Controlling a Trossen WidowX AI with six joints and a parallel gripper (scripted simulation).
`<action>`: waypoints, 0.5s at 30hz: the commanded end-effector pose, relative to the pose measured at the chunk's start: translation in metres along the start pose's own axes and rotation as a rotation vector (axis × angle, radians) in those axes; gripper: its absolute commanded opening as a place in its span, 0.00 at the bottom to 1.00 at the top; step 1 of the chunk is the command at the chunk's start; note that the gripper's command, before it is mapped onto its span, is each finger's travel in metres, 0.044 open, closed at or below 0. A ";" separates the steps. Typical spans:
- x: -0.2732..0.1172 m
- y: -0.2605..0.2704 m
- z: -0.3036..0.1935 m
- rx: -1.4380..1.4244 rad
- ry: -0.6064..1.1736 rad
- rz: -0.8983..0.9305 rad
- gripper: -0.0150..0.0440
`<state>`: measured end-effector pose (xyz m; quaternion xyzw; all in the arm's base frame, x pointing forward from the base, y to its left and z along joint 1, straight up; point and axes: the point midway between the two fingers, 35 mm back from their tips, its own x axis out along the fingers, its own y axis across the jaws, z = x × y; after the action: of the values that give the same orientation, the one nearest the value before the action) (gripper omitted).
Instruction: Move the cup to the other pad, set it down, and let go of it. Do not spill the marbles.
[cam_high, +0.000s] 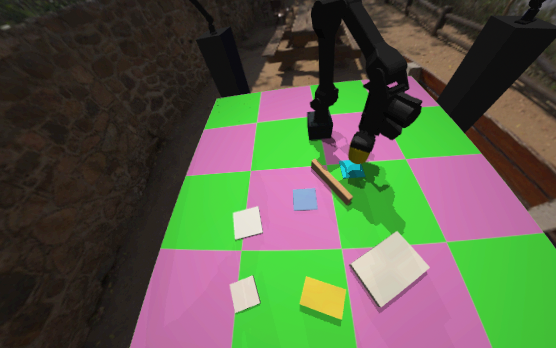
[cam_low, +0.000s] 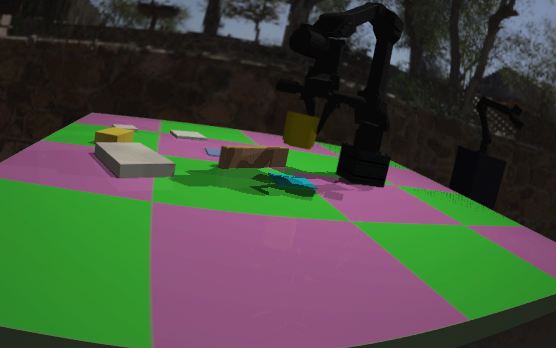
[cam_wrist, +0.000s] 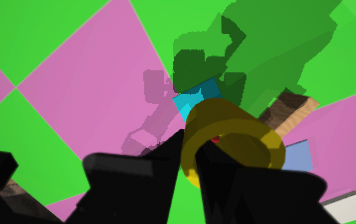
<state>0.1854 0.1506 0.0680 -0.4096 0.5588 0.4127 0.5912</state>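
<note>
The gripper (cam_low: 314, 116) is clamped on the yellow cup (cam_low: 300, 130), held in the air above the teal pad (cam_high: 352, 170). One red marble (cam_wrist: 215, 139) shows inside. The table (cam_high: 480, 200) carries two pads, one wooden bar (cam_high: 331, 181), three white slabs, one yellow block (cam_high: 323, 297).

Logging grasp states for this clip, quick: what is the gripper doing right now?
Gripper: shut on the yellow cup, held in the air above the table.

Cup (cam_low: 300, 129) above pad (cam_low: 292, 181), beside plank (cam_low: 253, 156)
</note>
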 end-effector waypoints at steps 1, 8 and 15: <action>0.009 0.002 -0.003 0.006 0.013 0.005 0.25; 0.020 0.002 -0.002 0.006 0.013 0.005 0.25; 0.032 0.002 -0.002 0.006 0.013 0.005 0.25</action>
<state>0.1864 0.1533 0.0447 -0.4096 0.5590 0.4128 0.5910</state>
